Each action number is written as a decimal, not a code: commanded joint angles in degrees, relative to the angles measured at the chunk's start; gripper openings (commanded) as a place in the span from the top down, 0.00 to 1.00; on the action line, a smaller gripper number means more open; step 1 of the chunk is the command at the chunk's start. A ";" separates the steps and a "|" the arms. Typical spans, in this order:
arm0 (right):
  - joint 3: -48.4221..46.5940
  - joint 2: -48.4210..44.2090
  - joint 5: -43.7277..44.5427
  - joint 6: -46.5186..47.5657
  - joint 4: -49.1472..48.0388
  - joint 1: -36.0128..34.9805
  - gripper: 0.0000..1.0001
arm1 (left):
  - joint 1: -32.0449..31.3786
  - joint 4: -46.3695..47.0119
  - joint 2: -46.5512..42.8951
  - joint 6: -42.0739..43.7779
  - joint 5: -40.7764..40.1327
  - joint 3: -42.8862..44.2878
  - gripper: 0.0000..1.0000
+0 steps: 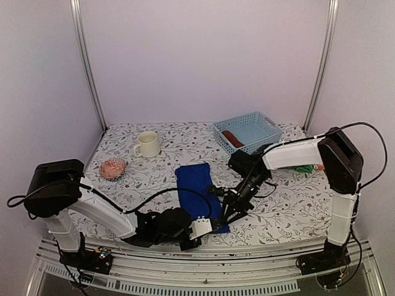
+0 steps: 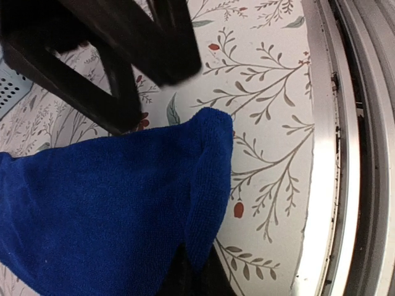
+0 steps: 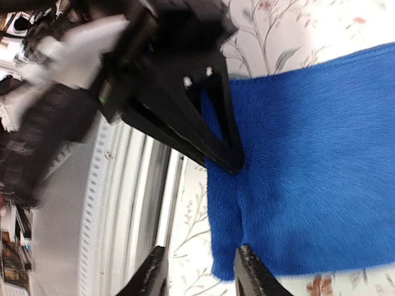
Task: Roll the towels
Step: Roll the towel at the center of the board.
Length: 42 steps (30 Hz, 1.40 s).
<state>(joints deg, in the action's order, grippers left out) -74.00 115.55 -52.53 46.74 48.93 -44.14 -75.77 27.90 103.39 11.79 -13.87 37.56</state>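
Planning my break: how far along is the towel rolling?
Done: a rust-brown towel looks rolled in the basket. In hand: the left gripper pinches the near edge of the blue towel; the right gripper is open beside it. Left: the blue towel lies flat, and a green towel waits by the right arm.

Your left arm's black two-finger gripper (image 1: 215,226) is lying low and reaching inward, jaws pinched together. Your right arm's black two-finger gripper (image 3: 200,274) is angling down beside it, fingers parted.

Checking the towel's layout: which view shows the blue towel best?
Top external: the blue towel lies nearly whole, its near end partly hidden. Left wrist shows only its near part; right wrist, the same.
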 commanded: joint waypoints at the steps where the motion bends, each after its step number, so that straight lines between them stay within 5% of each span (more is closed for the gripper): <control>1: 2.73 -11.11 -0.89 0.33 0.25 2.96 0.58 | 1.62 -4.90 -3.52 -5.92 7.41 1.93 1.00; 12: 15.67 -31.54 11.68 -5.69 -12.73 3.48 0.57 | 7.93 -9.80 -3.82 -25.46 22.80 3.53 1.00; 16: 18.96 -33.55 18.70 -4.93 -15.10 -1.26 0.60 | 11.44 -7.41 -3.24 -32.46 31.89 3.14 1.00; 31: 21.97 -26.84 34.91 -3.17 -26.78 -20.39 0.80 | 16.64 9.23 3.35 -53.84 46.30 -0.48 1.00; 42: 21.85 -20.04 41.65 -3.93 -34.41 -21.71 0.87 | 16.77 10.00 4.68 -57.20 45.58 -1.70 1.00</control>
<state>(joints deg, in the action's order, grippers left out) -52.40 94.13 -14.66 43.27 18.85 -65.87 -59.64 36.29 106.30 -43.22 30.85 36.03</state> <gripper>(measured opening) 0.126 0.016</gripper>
